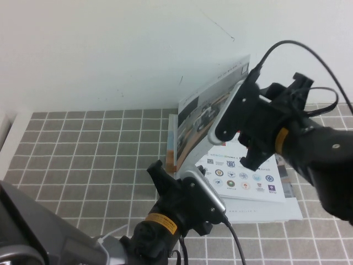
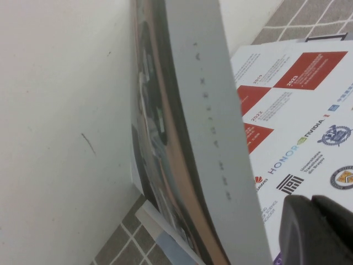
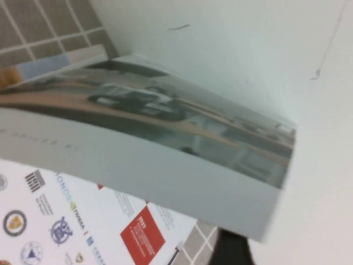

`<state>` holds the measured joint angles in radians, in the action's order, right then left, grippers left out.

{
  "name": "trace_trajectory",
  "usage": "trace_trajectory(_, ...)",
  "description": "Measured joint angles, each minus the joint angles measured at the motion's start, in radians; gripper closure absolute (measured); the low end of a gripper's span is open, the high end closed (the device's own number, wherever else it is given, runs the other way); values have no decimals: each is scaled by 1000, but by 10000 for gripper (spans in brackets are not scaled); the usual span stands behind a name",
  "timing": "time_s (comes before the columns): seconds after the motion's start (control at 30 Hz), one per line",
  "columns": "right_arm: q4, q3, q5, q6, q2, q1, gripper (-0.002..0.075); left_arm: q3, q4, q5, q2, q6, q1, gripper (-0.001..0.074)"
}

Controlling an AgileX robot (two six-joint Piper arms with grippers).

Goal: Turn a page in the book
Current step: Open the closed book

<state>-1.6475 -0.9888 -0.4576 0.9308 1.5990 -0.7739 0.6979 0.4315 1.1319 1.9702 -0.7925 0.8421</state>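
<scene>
Glossy page (image 1: 212, 107) up on edge; left gripper (image 1: 185, 190), right gripper (image 1: 242, 118) near.

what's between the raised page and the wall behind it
Nothing: in the high view only bare wall shows behind the lifted page. The right gripper is at the page's near face; the left gripper sits by the book.

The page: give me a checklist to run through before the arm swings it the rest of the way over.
1. Page lifted off the book: ok, it stands steeply.
2. Right gripper at the page's raised edge: ok; actual grip: cannot tell.
3. Left gripper off the book, at its near-left corner: ok.
4. Next spread with red squares and logos lying flat: ok.
5. Second booklet underneath staying put: cannot tell.
</scene>
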Motion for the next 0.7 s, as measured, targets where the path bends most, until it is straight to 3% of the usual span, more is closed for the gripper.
trace_trajectory(0.37, 164, 26, -123, 84, -238, 0, 282, 0, -4, 4, 0, 13, 0, 737)
trace_trajectory(0.43, 169, 58, -161, 90, -253, 0, 349, 0, -4, 4, 0, 13, 0, 737)
trace_trajectory(0.6, 190, 173, -62, 131, -249, 8, 641, 0, -4, 4, 0, 15, 0, 737)
trace_trajectory(0.7, 179, 199, 76, 260, -203, 44, 701, 0, -4, 4, 0, 15, 0, 737)
